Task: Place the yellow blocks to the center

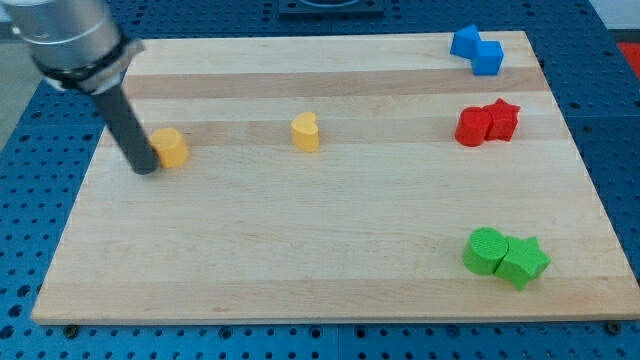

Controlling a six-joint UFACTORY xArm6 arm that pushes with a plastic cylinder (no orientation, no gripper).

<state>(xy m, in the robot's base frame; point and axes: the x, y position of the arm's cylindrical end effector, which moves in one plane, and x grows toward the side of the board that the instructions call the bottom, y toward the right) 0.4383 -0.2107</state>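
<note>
Tip (pixel 143 168) down on the board (pixel 300 260) at far left, nothing grasped (a bare rod), touching or just beside the left face of a yellow block (pixel 171 146), placed to shove it right. Second yellow block (pixel 306 132), heart-like, near the middle but a little toward the far edge, well apart from the first, so judged partly done: one roughly placed, the left one yet to be pushed across. Farther out on the right: blue pair (pixel 477 49) at far corner, red pair (pixel 487 123) below, green pair (pixel 505 255) nearest.
</note>
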